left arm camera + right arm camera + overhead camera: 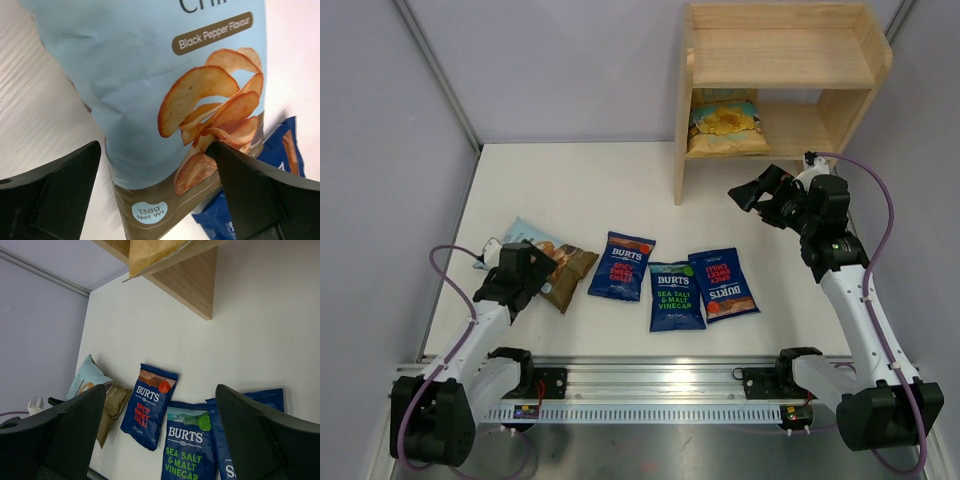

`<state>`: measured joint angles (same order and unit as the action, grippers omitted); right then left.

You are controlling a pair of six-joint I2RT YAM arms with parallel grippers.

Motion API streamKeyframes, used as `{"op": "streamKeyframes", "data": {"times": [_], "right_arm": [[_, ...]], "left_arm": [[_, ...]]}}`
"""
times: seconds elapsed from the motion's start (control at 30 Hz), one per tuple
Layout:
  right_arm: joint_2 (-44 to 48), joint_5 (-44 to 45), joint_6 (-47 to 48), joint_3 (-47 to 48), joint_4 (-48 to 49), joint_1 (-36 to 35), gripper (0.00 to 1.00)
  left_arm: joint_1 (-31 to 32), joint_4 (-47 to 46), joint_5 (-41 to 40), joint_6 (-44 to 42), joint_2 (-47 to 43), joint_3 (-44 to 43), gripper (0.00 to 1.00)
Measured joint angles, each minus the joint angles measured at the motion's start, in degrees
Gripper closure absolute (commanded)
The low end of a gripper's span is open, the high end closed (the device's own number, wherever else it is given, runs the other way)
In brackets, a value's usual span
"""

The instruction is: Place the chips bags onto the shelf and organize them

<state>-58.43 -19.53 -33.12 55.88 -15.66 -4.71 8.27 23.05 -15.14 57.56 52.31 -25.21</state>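
Observation:
A tan-and-light-blue chips bag (568,272) lies at the table's left. My left gripper (535,262) is open low over it; in the left wrist view the bag (150,75) fills the gap and my left gripper (155,150) straddles its brown bottom end. Three dark blue BURTS bags lie mid-table: Spicy Sweet Chilli (622,266), Sea Salt & Vinegar (676,295) and a red-labelled one (722,283). The wooden shelf (780,60) holds the second tan bag (725,125) on its lower tier, left. My right gripper (752,198) is open and empty, raised in front of the shelf.
The right wrist view looks down on the Spicy bag (150,402), the Sea Salt bag (190,445), the third blue bag (225,460) and the shelf's side panel (192,287). Grey walls close the left and back. A metal rail (650,385) runs along the near edge.

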Motion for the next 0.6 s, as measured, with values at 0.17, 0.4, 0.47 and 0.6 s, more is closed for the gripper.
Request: {"op": "streamKeyframes", "data": {"times": [0.17,0.4,0.47,0.6], "right_arm": [[-0.6,-1.2,0.0,0.0,0.6,0.0,0.01],[-0.6,-2.1,-0.1,-0.6,1.3,0.0,0.01],[-0.6,-2.5,-0.1,-0.8,1.3,0.0,0.01],[-0.9,-3.0,-0.6,-1.3,2.3,0.0,0.0]], "left_arm": [[-3.3,-9.3,6.1,-5.1,2.1,1.9,0.01],[-4.7,-19.6,10.8,-5.1,2.0,7.4,0.19],[-4.7,-20.4,11.4,-4.9,0.9,8.2,0.31],[-4.7,-20.1,11.5,-4.6,-2.1,8.5,0.55]]}}
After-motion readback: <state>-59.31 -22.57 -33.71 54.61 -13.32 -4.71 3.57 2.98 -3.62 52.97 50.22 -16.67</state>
